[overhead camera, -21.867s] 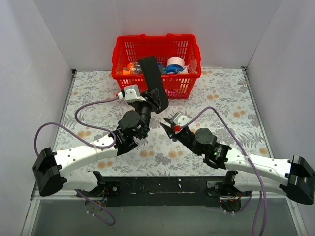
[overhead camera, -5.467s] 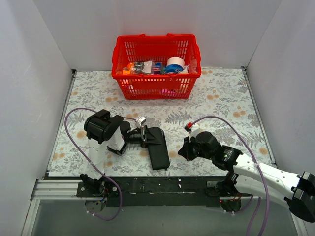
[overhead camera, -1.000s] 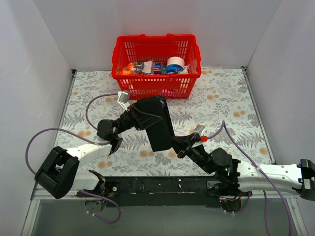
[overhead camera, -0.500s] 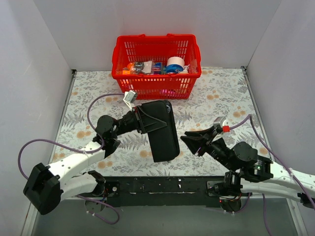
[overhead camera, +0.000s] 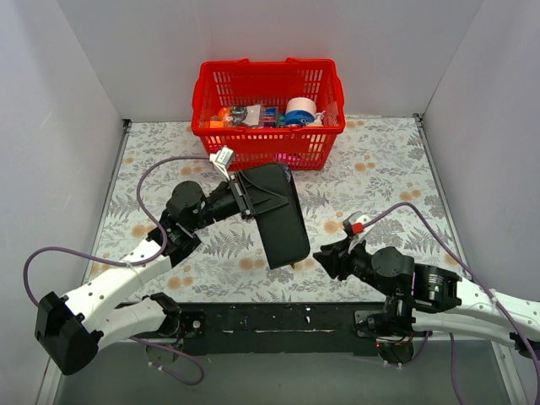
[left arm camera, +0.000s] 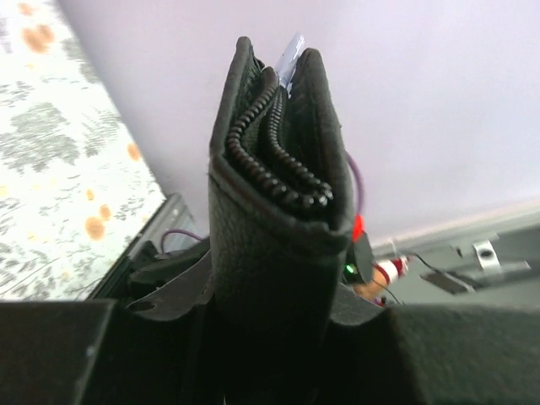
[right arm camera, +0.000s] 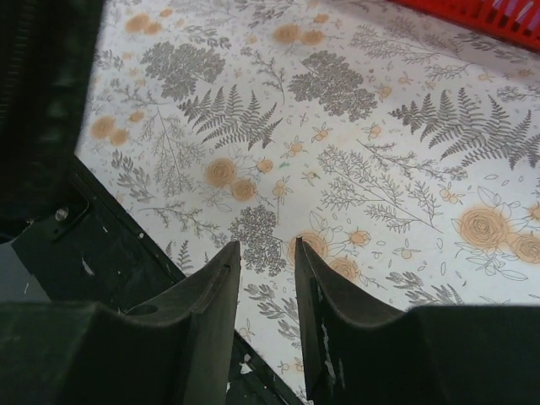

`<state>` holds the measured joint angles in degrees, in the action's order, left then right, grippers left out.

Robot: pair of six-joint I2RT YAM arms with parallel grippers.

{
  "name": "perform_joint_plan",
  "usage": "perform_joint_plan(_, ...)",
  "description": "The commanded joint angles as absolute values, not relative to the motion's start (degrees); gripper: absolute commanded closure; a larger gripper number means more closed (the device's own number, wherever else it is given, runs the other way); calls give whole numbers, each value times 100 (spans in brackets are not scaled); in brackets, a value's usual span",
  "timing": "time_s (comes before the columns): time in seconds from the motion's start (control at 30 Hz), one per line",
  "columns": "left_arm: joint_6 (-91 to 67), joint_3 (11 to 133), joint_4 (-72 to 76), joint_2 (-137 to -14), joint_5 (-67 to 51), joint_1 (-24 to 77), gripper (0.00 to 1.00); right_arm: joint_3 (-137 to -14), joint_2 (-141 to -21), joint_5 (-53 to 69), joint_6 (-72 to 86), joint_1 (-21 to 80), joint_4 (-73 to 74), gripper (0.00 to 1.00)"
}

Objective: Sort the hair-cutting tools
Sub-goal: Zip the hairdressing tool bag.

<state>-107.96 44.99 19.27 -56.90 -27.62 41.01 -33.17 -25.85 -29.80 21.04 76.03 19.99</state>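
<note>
My left gripper is shut on a large flat black pouch and holds it above the floral table, its long side sloping toward the near edge. In the left wrist view the pouch stands edge-on between my fingers, its zipper partly parted. A pale blue translucent bit pokes out of its far end; the hair-cutting tools are otherwise hidden. My right gripper hovers just right of the pouch's lower end, open, with nothing between its fingers.
A red plastic basket stands at the back centre with a white tape roll and other items inside. The dark pouch edge fills the right wrist view's left side. The black base rail runs along the near edge.
My right gripper has opened and drawn back from the pouch's lower end, toward the near right. My left arm has swung the held pouch slightly.
</note>
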Motion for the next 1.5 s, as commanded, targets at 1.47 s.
perform_joint_plan(1.47, -10644, 4764, 299, -5265, 97, 4289, 100, -3586, -4166, -2865, 1020, 7717, -720, 57)
